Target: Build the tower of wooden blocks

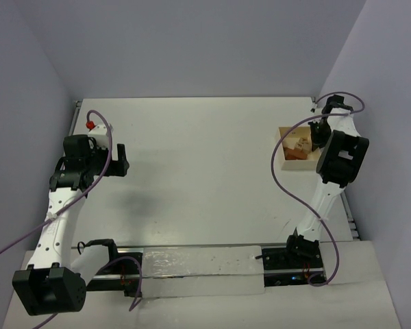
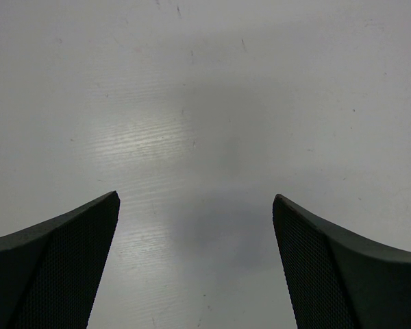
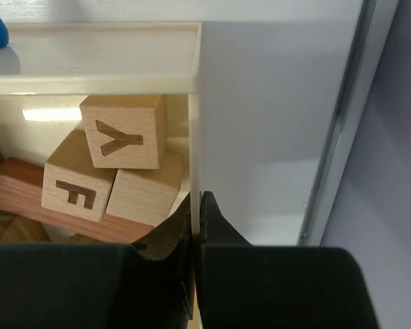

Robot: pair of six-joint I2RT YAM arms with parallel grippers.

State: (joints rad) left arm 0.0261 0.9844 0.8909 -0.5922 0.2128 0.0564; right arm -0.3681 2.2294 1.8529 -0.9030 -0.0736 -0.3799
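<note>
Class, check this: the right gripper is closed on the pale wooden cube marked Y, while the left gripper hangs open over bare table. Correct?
Not quite. The right gripper is shut on the thin side wall of the cream plastic box, not the Y cube, as the right wrist view shows. The rest holds.

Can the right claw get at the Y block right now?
Probably not directly. The right claw is shut on the side wall of the box, and the Y block sits just inside that wall. Nothing covers the block, but the claw would have to let go and come over the wall.
</note>
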